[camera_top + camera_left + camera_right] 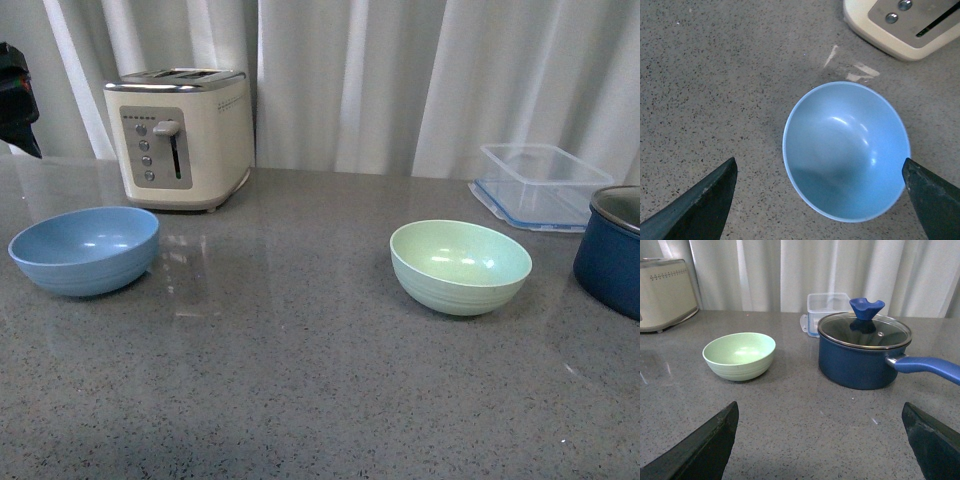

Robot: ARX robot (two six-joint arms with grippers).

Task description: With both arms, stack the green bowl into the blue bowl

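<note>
The blue bowl (86, 249) stands upright and empty at the left of the grey counter, in front of the toaster. The green bowl (460, 266) stands upright and empty right of the middle. My left gripper (820, 167) is open and hovers above the blue bowl (846, 150), looking down into it; part of that arm (17, 98) shows at the far left edge. My right gripper (820, 407) is open and empty, low over the counter, with the green bowl (739, 356) ahead of it, well apart. The right arm is out of the front view.
A cream toaster (180, 135) stands at the back left, close behind the blue bowl. A dark navy pot (612, 250) with a glass lid (864, 330) and a long handle (927, 367) stands right of the green bowl. A clear plastic container (540, 185) is behind it. White curtains hang at the back.
</note>
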